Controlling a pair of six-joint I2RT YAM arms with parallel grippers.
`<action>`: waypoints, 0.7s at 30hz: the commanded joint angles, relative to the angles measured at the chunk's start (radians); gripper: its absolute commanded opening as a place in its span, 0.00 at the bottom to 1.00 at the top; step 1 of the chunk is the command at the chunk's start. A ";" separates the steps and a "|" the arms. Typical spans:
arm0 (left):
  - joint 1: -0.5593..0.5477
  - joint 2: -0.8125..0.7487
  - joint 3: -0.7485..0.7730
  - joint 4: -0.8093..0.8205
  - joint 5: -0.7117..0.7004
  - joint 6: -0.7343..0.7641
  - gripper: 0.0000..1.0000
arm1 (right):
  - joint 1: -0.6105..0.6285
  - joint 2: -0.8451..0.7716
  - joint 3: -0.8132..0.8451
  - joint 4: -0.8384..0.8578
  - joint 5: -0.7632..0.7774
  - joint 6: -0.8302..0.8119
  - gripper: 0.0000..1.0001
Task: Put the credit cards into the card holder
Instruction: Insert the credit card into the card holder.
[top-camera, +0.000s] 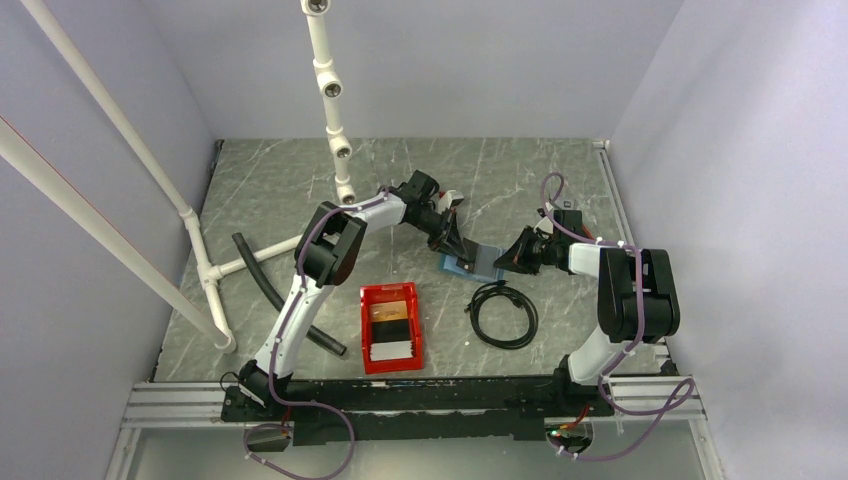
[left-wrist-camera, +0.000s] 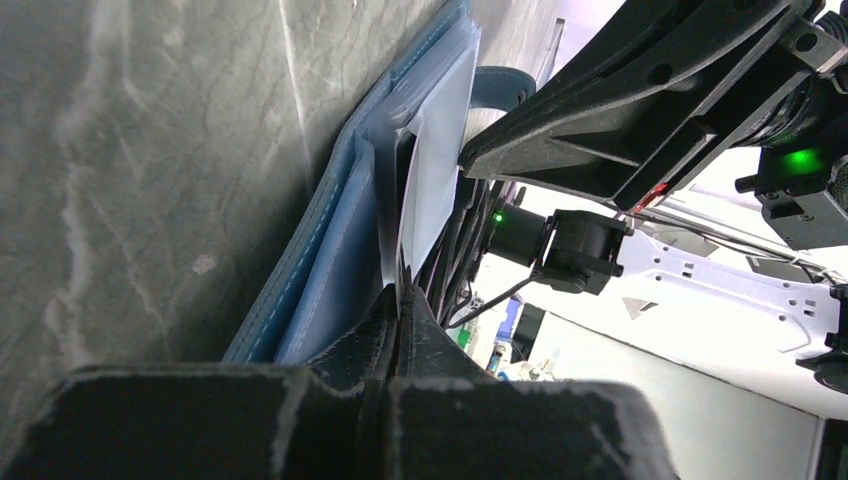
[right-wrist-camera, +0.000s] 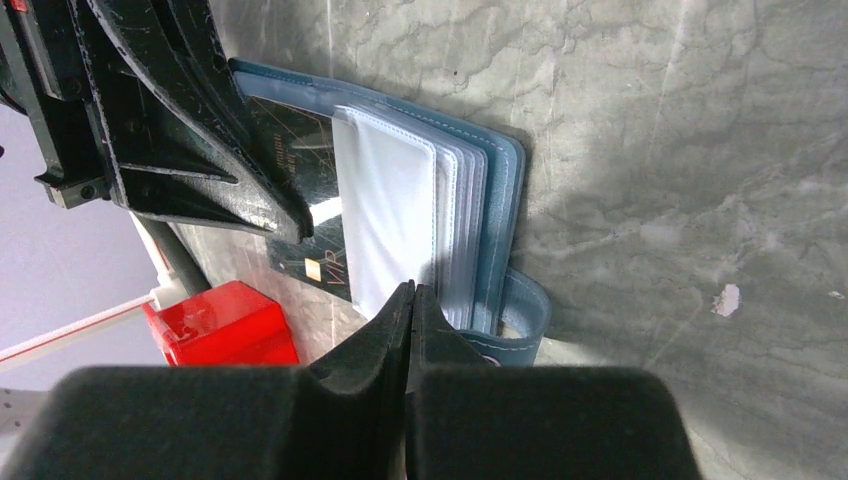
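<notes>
Grey marble-look table (top-camera: 300, 200) carried everything. On it the red bin (top-camera: 368, 330) held the credit cards (top-camera: 390, 345), and the card holder (top-camera: 480, 265) lay open between the arms. The left gripper (top-camera: 452, 243) had its fingers pressed together, seemingly pinching one of the clear sleeves (right-wrist-camera: 385, 200). The right gripper (top-camera: 512, 257) was closed at a sleeve edge, its hold unclear to us. We judged a pocket was being opened; next, an arm must fetch a card. A dark card (right-wrist-camera: 300, 140) in the holder read "VIP".
</notes>
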 joint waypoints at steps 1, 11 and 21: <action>-0.013 -0.015 -0.018 0.066 -0.061 -0.027 0.00 | 0.007 0.002 0.009 -0.017 0.063 -0.032 0.00; -0.068 -0.119 -0.073 0.015 -0.321 -0.010 0.28 | 0.007 -0.050 0.019 -0.059 0.087 -0.033 0.00; -0.108 -0.145 0.008 -0.152 -0.506 0.107 0.59 | 0.007 -0.125 0.021 -0.125 0.151 -0.058 0.15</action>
